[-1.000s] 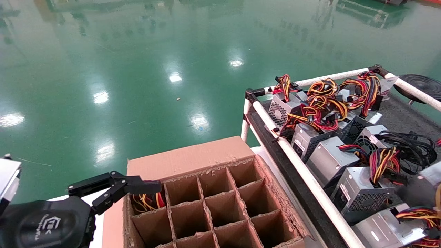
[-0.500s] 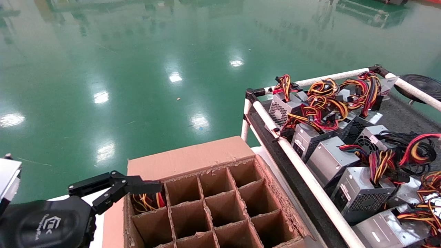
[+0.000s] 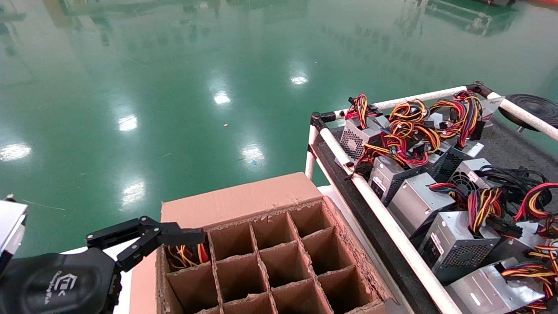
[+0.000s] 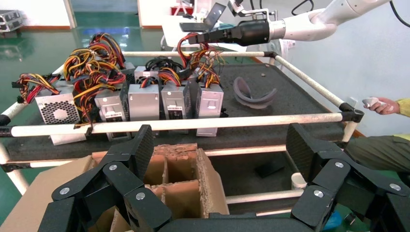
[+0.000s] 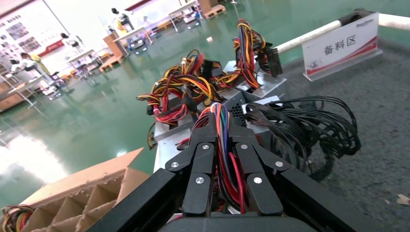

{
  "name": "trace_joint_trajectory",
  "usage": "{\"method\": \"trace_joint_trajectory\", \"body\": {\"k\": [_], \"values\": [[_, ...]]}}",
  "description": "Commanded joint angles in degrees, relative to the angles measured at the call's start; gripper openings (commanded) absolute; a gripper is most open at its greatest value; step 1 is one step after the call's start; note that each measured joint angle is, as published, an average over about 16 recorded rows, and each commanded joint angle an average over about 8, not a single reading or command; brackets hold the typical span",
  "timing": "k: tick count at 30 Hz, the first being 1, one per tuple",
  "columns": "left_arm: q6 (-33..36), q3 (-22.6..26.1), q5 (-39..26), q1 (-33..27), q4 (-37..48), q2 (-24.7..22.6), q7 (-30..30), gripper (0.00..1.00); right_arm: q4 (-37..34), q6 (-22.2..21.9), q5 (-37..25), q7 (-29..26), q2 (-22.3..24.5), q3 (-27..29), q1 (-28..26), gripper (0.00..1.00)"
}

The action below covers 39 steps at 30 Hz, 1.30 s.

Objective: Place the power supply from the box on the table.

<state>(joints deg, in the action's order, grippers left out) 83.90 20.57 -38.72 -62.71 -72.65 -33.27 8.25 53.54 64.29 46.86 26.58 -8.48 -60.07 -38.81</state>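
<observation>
1. The right gripper [image 5: 221, 129], its fingers pressed together on a red, yellow and black wire bundle [image 5: 220, 113], hangs above the table [image 3: 383, 213] at the robot's far right; the left wrist view shows it [image 4: 203, 37] over the far end of the row of parked units [image 4: 145, 101]
2. The power supply in hand belongs to that bundle, which trails down from the pincer toward the grey felt. Its metal case cannot be picked out with certainty among the neighbouring units, so whether it already rests on the felt cannot be told
3. The relation that matters, as judged here: the load lies straight below the right pincer, with its cable running up and down, so setting it down calls for a lowering and a release, not a sideways reach
4. The left gripper [image 3: 146, 235], fingers spread wide, hovers at the far-left corner cell of the box [image 3: 239, 200], where another coil of wires [image 3: 185, 255] shows; the other cells in sight look empty
5. That cell sits just beside the left pincer and well apart from the right, so the left arm is the nearer for any pick there
</observation>
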Motion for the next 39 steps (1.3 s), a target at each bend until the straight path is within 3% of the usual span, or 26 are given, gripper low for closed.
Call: {"method": "trace_joint_trajectory", "body": {"k": [1, 12, 24, 39], "values": [[0.0, 0.0, 0.0, 0.0, 0.0, 0.0, 0.0, 1.00, 0.8, -0.8, 0.4, 0.5, 0.4, 0.0, 0.2, 1.00], [0.0, 0.0, 0.0, 0.0, 0.0, 0.0, 0.0, 1.00, 0.8, -0.8, 0.1, 0.4, 0.8, -0.1, 0.1, 1.00], [0.0, 0.0, 0.0, 0.0, 0.0, 0.0, 0.0, 1.00, 2.6, -1.2, -5.8, -3.4, 6.3, -0.9, 0.0, 1.00], [0.0, 0.0, 0.0, 0.0, 0.0, 0.0, 0.0, 1.00, 3.5, -4.4, -8.0, -4.9, 8.6, 1.8, -2.7, 1.00]]}}
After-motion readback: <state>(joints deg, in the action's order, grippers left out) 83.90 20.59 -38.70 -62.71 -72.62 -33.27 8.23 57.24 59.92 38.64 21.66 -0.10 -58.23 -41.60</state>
